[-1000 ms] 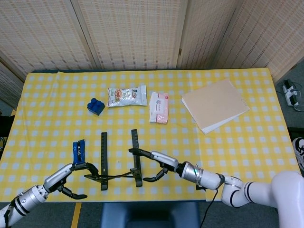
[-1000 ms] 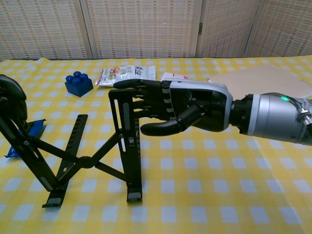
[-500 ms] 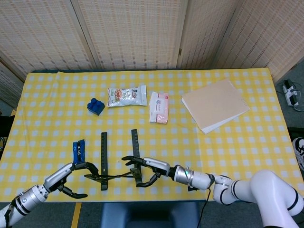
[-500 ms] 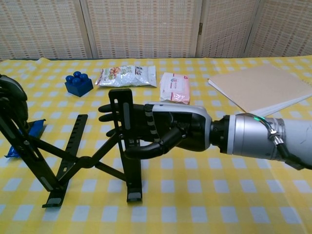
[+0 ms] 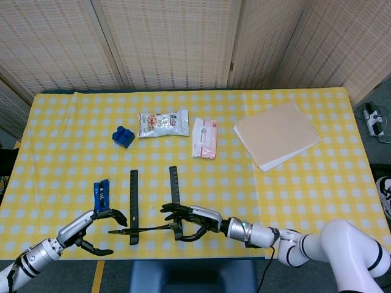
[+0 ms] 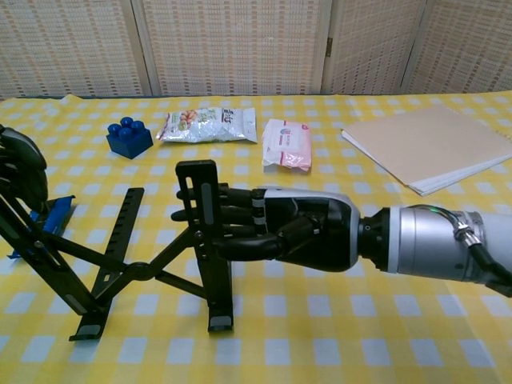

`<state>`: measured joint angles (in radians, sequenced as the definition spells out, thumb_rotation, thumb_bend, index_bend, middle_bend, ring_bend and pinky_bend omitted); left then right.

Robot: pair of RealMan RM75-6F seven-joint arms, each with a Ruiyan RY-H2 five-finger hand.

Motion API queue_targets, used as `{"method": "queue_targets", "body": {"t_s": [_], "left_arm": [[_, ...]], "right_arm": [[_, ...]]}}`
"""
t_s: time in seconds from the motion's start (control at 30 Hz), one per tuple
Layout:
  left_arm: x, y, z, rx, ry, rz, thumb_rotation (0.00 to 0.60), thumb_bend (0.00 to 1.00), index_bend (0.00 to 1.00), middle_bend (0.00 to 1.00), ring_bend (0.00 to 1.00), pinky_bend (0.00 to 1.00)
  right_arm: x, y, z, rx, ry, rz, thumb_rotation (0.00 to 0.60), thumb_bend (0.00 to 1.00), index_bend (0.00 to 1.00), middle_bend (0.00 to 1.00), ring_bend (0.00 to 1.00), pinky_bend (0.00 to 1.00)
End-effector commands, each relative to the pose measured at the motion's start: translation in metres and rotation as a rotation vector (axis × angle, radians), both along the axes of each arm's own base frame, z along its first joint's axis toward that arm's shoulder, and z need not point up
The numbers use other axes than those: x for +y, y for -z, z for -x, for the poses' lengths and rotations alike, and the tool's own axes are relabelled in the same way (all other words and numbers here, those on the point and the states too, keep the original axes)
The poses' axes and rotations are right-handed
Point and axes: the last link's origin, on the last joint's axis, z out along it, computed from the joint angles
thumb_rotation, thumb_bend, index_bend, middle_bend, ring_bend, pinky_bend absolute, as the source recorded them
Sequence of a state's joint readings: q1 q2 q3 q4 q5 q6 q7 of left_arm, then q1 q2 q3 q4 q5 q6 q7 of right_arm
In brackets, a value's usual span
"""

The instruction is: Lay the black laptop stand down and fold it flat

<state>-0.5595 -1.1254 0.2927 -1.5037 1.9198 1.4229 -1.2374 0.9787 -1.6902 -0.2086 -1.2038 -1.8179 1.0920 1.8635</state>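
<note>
The black laptop stand (image 5: 153, 210) (image 6: 140, 268) stands near the table's front edge, its crossed arms still raised. In the chest view my right hand (image 6: 276, 232) reaches in from the right and grips the stand's right upright arm (image 6: 206, 232), fingers behind the bar and thumb curled low in front. My left hand (image 6: 20, 172) shows at the far left edge, holding the top of the stand's left arm. The head view has the left hand (image 5: 91, 227) at the stand's left end and the right hand (image 5: 194, 217) at its right side.
A blue wrapper (image 5: 101, 194) lies just beyond my left hand. Farther back are a blue brick (image 5: 123, 136), a snack bag (image 5: 163, 123) and a pink tissue pack (image 5: 204, 137). Beige sheets (image 5: 276, 134) lie at the back right. The table's front edge runs close under the stand.
My right hand has dropped from the top of the right upright and moved left, wrapping around the bar. The stand's top sits slightly lower. The left hand has barely moved.
</note>
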Motion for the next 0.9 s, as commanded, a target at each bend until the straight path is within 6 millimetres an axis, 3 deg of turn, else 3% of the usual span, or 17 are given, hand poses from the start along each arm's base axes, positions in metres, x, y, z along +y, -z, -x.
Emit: {"method": "queue_targets", "body": {"t_s": [0.03,0.63,0.9], "left_arm": [[0.0,0.0,-0.001,-0.001,0.002,0.001,0.597,0.18,0.34,0.41,0.37,0.31],[0.001,0.002,-0.001,-0.002,0.001,-0.002,0.597,0.18,0.34,0.41,0.37,0.31],[0.003,0.002,-0.001,-0.005,0.001,-0.013,0.598,0.18,0.34,0.41,0.37,0.31]], "right_arm": [[0.004,-0.003,0.004,-0.015,0.028,-0.047,0.6,0.34,0.0,0.08,0.13,0.04],[0.011,-0.006,0.015,-0.08,0.171,-0.216,0.6,0.34,0.0,0.08,0.12,0.04],[0.011,-0.007,0.018,-0.044,0.115,-0.155,0.6,0.34,0.0,0.08,0.12,0.04]]}}
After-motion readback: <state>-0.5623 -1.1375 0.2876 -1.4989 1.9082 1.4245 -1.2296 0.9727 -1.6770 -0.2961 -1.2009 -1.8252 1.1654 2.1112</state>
